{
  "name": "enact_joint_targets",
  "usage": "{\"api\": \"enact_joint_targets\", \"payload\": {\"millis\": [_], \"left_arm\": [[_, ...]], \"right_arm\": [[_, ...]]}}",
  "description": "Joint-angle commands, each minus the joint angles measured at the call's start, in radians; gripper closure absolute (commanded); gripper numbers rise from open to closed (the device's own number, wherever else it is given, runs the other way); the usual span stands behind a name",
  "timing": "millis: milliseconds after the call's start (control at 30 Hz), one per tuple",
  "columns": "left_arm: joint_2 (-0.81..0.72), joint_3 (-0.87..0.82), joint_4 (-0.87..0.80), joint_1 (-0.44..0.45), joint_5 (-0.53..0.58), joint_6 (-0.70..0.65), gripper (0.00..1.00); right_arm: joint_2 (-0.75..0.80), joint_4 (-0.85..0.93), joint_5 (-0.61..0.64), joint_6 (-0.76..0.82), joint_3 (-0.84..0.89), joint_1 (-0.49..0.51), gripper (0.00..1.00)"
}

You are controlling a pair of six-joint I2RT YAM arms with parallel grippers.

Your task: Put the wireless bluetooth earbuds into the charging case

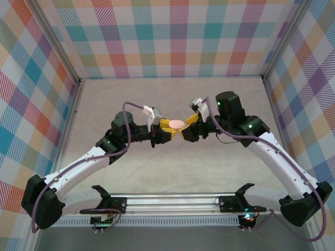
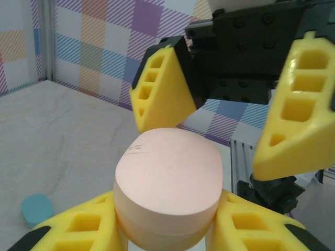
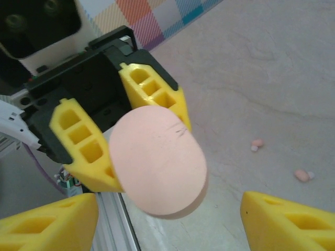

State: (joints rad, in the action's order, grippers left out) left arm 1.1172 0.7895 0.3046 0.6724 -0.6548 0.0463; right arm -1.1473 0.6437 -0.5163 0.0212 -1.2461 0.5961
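Earbuds (image 3: 256,144), pale pink, two pieces, lie loose on the table (image 3: 272,63), near each other but apart. The second bud (image 3: 302,175) sits closer to the right wrist view's lower right edge, and neither is in any case. Charging case (image 2: 167,178), pale pink, is oval with a flat top face carrying a few fine dark scratches. A seam runs round it below the top, and it is held off the table at mid-workspace (image 1: 178,124). Left gripper (image 2: 167,222) has its yellow fingers (image 3: 86,149) clamped on the two long sides of the charging case, seen from above at (image 1: 169,126). Right gripper (image 3: 167,217) faces the left one across the case, its jaws spread wide. One yellow fingertip (image 2: 162,89) stands just behind the case and the other well off to the side. From its own camera both tips are clear of the case — whether the nearer one touches cannot be told. It is seen from above at (image 1: 187,124). Light blue rounded object (image 2: 36,209) rests on the table, apart from the grippers, and is too small to identify. Checked walls (image 1: 172,36) in pastel plaid enclose three sides, and an aluminium rail (image 1: 172,201) carries both arm bases at the near edge.
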Motion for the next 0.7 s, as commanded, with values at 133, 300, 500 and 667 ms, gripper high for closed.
{"api": "enact_joint_targets", "payload": {"millis": [133, 300, 500, 667], "left_arm": [[-0.011, 0.039, 0.002, -0.001, -0.034, 0.023, 0.7], [-0.007, 0.038, 0.002, 0.0, -0.04, 0.024, 0.7], [-0.009, 0.032, 0.002, 0.0, -0.045, 0.027, 0.7], [-0.016, 0.029, 0.002, 0.001, -0.046, 0.027, 0.7]], "right_arm": [[-0.034, 0.019, 0.059, 0.033, -0.047, 0.0, 0.28], [-0.031, 0.019, 0.12, 0.016, -0.059, 0.001, 0.29], [-0.044, 0.024, 0.139, 0.007, -0.084, -0.001, 0.29], [-0.063, 0.034, 0.141, 0.003, -0.1, -0.001, 0.29]]}}
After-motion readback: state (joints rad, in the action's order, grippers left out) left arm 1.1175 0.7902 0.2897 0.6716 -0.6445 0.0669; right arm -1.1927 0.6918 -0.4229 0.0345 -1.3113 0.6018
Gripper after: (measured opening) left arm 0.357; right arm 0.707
